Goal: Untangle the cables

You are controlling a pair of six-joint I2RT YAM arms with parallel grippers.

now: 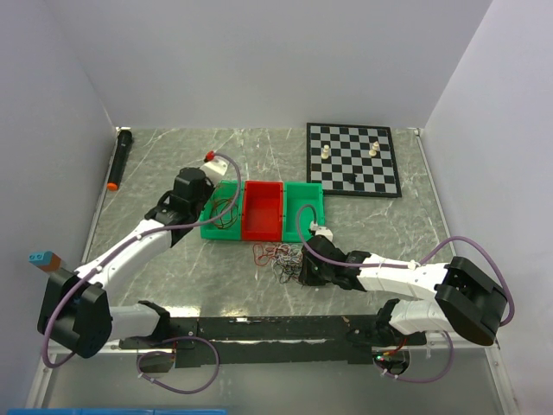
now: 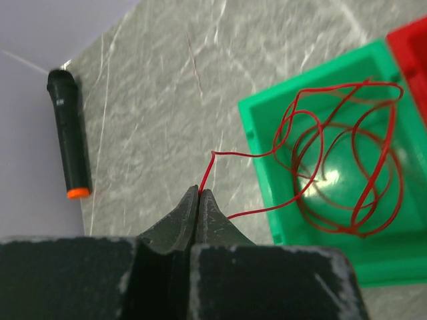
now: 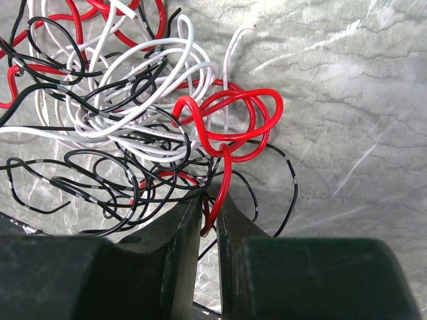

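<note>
Left hand (image 2: 200, 195) clenched on red wire (image 2: 205, 175); its coils lie in green bin (image 2: 313, 75), at 3 o'clock. Right hand (image 3: 209, 208) clenched on red loop (image 3: 230, 143) at tangle's (image 3: 133, 127) 4 o'clock edge, on desk (image 3: 347, 100). Wires judged light, springy, snag-prone; best gripped near free ends.

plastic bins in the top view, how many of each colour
green rectangular plastic bins: 2
red rectangular plastic bin: 1
total: 3
</note>
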